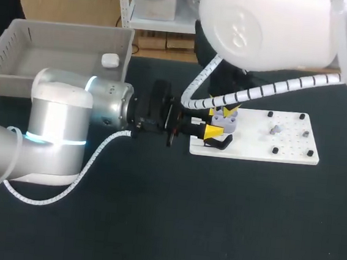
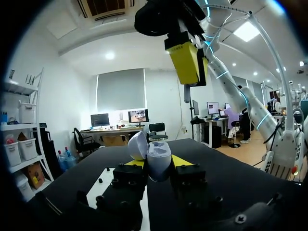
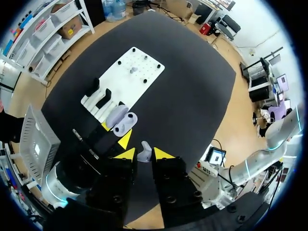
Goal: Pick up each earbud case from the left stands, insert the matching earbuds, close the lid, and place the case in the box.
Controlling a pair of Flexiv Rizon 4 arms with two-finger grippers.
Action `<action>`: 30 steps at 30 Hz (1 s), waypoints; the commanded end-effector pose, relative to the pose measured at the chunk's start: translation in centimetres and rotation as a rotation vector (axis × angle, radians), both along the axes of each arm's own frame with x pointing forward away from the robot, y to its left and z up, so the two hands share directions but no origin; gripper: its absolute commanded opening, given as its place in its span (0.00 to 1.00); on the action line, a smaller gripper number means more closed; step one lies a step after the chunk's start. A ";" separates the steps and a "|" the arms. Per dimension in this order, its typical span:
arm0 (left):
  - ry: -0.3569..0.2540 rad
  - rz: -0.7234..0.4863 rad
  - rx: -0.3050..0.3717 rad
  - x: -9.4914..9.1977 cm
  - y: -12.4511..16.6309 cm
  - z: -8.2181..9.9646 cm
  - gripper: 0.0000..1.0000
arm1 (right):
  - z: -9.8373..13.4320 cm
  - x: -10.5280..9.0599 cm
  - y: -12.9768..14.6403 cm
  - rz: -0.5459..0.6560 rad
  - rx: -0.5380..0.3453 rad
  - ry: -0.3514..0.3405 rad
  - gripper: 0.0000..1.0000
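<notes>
Left wrist view: left tool (image 2: 158,161) clamps the open lavender case (image 2: 159,158). Right tool (image 3: 144,155), above the case, pinches a pale earbud (image 3: 144,151). Head view: case partly hidden by both tools.

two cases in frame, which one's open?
The lavender case held in the left hand, its lid flipped up. The white case in the grey box lies shut, as far as the head view shows.
</notes>
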State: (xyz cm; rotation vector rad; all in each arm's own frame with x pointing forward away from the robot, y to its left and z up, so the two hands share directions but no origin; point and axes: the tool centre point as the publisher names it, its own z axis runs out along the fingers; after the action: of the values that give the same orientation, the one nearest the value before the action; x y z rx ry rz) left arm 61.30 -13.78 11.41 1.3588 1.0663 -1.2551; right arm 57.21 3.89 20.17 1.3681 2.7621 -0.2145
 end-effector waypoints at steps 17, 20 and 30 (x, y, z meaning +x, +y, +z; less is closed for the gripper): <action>-0.001 0.001 -0.002 0.0 0.0 0.0 0.00 | -1.9 2.5 0.1 -0.005 0.039 0.040 0.00; -0.001 0.001 -0.002 0.0 0.0 0.0 0.00 | -2.3 2.6 0.0 -0.007 0.046 0.051 0.00; -0.001 0.001 -0.002 0.0 0.0 0.0 0.00 | -3.4 3.0 -0.8 -0.015 0.054 0.065 0.00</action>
State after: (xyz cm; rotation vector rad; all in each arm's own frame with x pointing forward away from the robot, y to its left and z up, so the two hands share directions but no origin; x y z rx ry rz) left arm 61.31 -13.79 11.41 1.3589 1.0663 -1.2554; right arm 60.06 3.27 16.99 1.4154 2.8259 -0.1946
